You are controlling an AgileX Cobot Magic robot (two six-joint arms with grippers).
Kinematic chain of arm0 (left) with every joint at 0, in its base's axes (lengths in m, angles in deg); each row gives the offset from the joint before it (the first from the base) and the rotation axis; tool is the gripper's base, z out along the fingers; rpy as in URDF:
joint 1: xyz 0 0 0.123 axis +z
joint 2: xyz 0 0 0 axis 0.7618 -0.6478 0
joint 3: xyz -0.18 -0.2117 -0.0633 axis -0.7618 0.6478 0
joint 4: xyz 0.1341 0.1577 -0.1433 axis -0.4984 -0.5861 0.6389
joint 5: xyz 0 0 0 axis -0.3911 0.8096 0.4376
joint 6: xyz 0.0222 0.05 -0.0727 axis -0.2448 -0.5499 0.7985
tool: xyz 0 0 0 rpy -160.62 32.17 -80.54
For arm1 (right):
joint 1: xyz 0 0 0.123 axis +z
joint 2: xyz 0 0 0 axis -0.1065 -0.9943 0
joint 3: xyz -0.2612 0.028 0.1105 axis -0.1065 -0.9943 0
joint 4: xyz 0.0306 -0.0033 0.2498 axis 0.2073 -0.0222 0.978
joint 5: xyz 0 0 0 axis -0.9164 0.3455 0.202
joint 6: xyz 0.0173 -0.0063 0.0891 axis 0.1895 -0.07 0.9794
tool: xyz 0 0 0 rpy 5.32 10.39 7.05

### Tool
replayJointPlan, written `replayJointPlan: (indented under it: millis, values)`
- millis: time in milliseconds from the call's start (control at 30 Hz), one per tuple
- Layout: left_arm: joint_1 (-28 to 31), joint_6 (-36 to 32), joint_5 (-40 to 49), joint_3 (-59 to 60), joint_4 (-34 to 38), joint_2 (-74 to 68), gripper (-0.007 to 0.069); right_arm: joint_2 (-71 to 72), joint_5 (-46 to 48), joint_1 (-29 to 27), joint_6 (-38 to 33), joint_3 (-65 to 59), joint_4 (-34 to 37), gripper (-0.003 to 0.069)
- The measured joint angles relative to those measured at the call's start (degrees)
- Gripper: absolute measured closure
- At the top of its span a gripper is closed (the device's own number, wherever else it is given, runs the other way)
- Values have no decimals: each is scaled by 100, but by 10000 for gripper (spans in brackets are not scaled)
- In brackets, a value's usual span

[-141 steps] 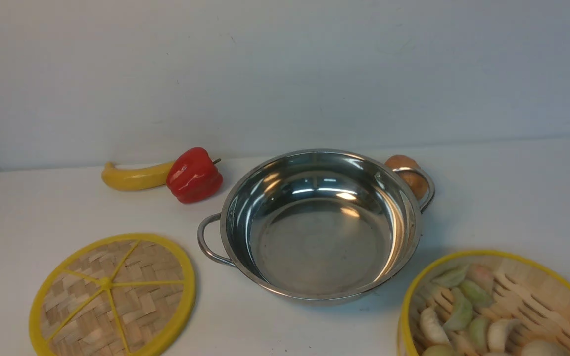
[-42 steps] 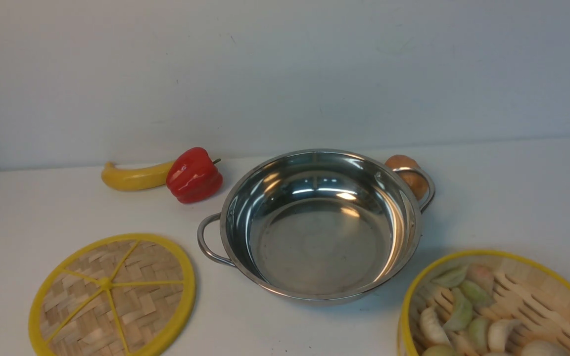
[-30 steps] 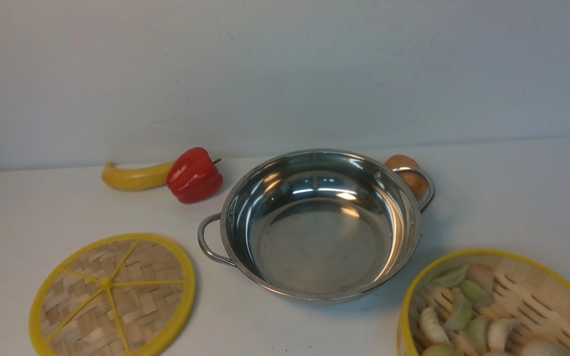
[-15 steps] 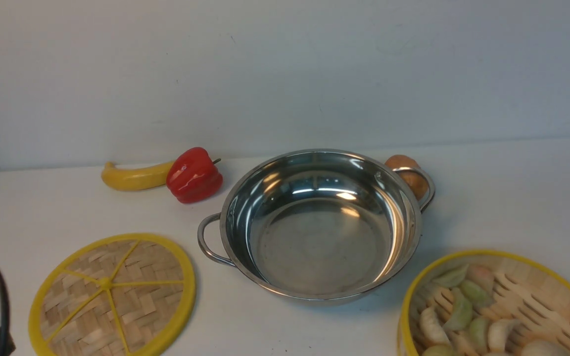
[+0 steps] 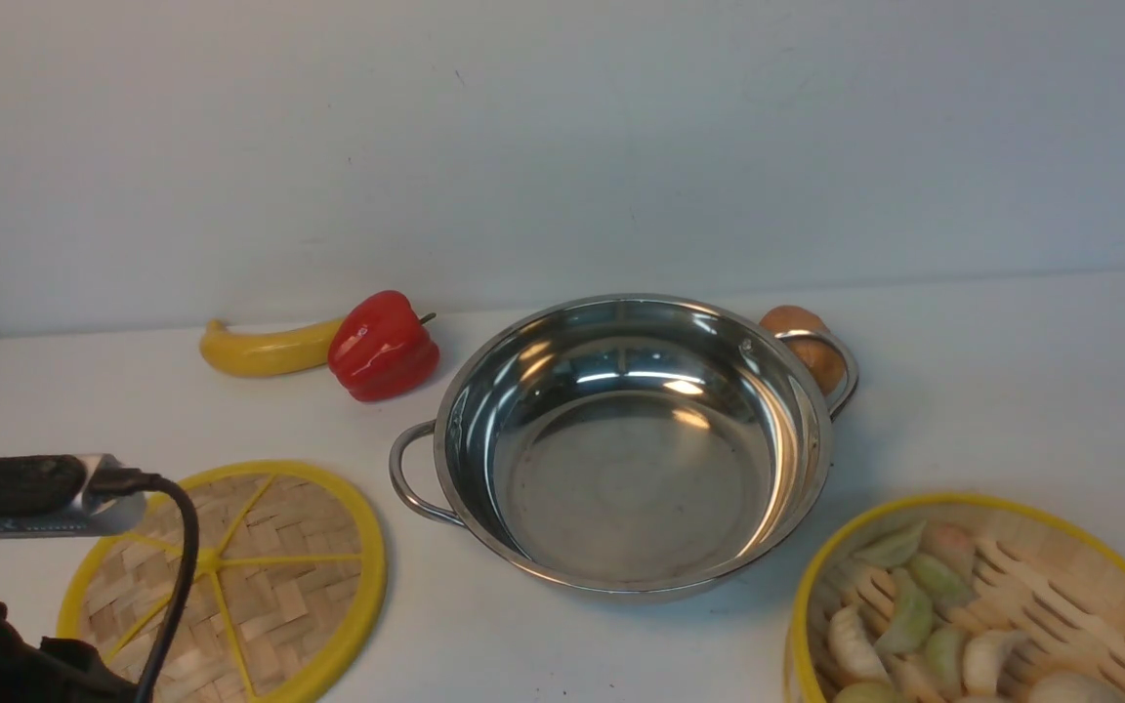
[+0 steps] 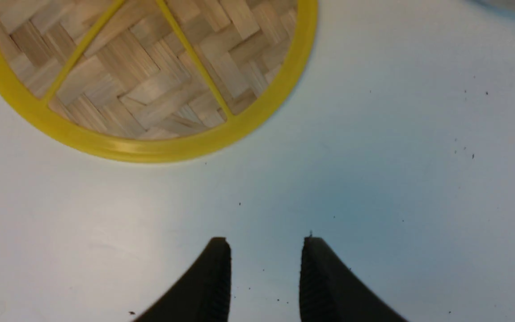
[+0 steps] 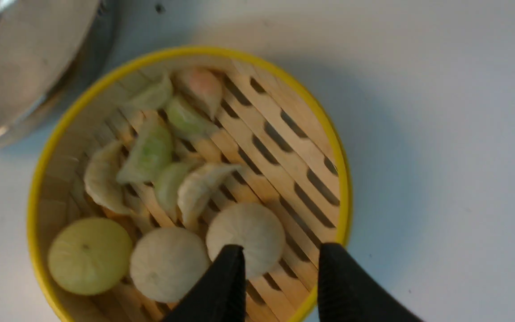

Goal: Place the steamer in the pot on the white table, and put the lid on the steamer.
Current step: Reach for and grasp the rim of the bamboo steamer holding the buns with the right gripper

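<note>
White table (image 5: 1012, 391): pot (image 5: 484, 420) centre frame, steamer (image 5: 982, 500) lower right, lid (image 5: 260, 586) lower left. My right gripper (image 7: 280, 277) hangs part open above the steamer rim; left gripper (image 6: 266, 277) part open, empty. Risk: one-sided grip tilts the steamer, spilling dumplings (image 7: 150, 152).

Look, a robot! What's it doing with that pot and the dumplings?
It is getting ready to stack a steamer set. The pot sits empty on the white table. The steamer with dumplings is beside it, and the right fingers are open over its edge, holding nothing. The lid lies flat on the pot's other side, and the left fingers are open over bare table next to it.
</note>
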Motion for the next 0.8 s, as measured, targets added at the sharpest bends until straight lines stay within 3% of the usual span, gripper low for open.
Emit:
replayJointPlan:
  millis: [267, 800]
  values:
    - [0, -19, 120, -6, -108, -252, 375, -668, 13, 0, -12, 2, -618, 414]
    - [0, -19, 126, -6, -108, -256, 375, -2538, -953, 0, -382, 6, -422, 414]
